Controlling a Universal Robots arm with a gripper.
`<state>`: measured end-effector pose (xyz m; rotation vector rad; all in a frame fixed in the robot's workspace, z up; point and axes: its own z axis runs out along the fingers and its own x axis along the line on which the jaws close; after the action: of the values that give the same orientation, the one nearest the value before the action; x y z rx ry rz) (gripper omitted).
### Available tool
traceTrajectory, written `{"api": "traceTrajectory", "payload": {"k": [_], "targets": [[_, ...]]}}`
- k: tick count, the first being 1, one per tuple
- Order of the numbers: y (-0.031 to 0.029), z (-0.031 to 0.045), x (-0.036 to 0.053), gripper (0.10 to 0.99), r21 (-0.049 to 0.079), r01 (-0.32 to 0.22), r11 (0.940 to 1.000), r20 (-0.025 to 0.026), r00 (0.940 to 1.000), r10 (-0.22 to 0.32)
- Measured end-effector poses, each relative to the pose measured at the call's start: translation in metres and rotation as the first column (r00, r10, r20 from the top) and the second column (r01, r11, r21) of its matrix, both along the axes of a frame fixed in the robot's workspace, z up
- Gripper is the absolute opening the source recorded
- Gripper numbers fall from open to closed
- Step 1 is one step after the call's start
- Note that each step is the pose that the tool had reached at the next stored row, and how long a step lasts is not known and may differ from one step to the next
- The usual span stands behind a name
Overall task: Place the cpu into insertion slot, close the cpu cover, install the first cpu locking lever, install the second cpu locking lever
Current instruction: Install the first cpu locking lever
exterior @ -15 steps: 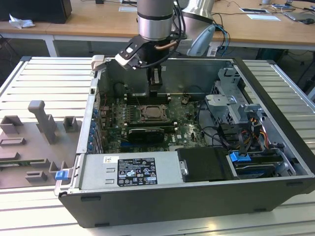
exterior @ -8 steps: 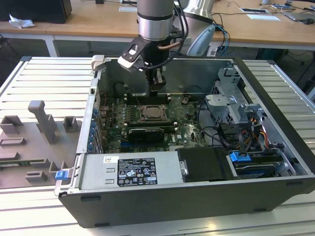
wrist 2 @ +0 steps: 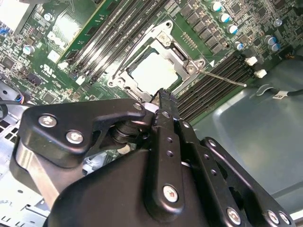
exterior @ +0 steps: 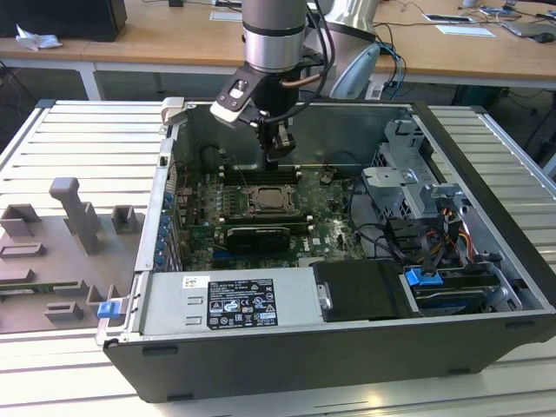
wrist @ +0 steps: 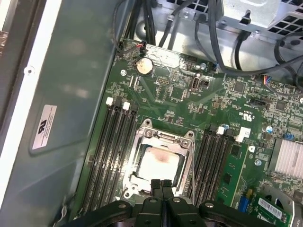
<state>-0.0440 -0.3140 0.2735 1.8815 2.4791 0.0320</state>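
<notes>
Exterior view
Arm: one robot arm (exterior: 274, 35) reaches down from above into one open computer case (exterior: 261, 365), which lies on a slatted metal table (exterior: 87, 139).
Gripper: one gripper (exterior: 275, 162) hangs just above the motherboard (exterior: 326, 217), near its far edge and close to the socket.
Cpu: one cpu (exterior: 268, 201) sits in the socket near the middle of the motherboard.
Other things: one power supply (exterior: 234, 300) lies along the case's near edge, and one grey fixture (exterior: 82, 217) stands on the table at the exterior view's left.

Second wrist view
Gripper: the two fingers (wrist 2: 166, 118) are pressed together with nothing between them, and their tip hangs over the socket's edge.
Cpu: the pale square chip (wrist 2: 154, 73) lies flat in the socket.
Cpu cover: one silver frame (wrist 2: 165, 40) lies down around the chip.
Lever: one thin metal rod (wrist 2: 222, 78) juts from a socket corner across the memory slots towards the case floor.

First wrist view
Gripper: the fingertips (wrist: 162, 182) are clenched on nothing, just beside the socket's near edge.
Cpu: it (wrist: 158, 163) shows through the cover's cut-out.
Cpu cover: it (wrist: 163, 139) lies flat on the socket.
Memory slots: two banks (wrist: 116, 142) flank the socket, one on each side.
Battery: one coin cell (wrist: 144, 66) sits near the motherboard's far edge.
</notes>
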Motion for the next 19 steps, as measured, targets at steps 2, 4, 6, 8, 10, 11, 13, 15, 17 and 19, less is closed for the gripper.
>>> {"api": "traceTrajectory", "payload": {"k": [2,4,6,8,10,11,13,15,17,19], "targets": [[0.0000,0.0000,0.0000,0.106,0.000,-0.006,1.0000,0.0000,1.0000,0.006],[0.0000,0.0000,0.0000,0.106,0.000,-0.012,0.9999,0.0000,0.9999,0.012],[0.0000,0.0000,0.0000,0.106,0.000,-0.015,0.9999,0.0000,0.9999,0.015],[0.0000,0.0000,0.0000,0.106,0.000,-0.018,0.9998,0.0000,0.9998,0.018],[0.0000,0.0000,0.0000,0.106,0.000,-0.021,0.9998,0.0000,0.9998,0.021],[0.0000,0.0000,0.0000,0.106,0.000,-0.022,0.9998,0.0000,0.9998,0.022],[0.0000,0.0000,0.0000,0.106,0.000,-0.024,0.9997,0.0000,0.9997,0.024],[0.0000,0.0000,0.0000,0.106,0.000,-0.026,0.9997,0.0000,0.9997,0.026],[0.0000,0.0000,0.0000,0.106,0.000,-0.028,0.9996,-0.0001,0.9996,0.028],[0.0000,0.0000,0.0000,0.106,0.000,-0.029,0.9996,0.0000,0.9996,0.029]]}}
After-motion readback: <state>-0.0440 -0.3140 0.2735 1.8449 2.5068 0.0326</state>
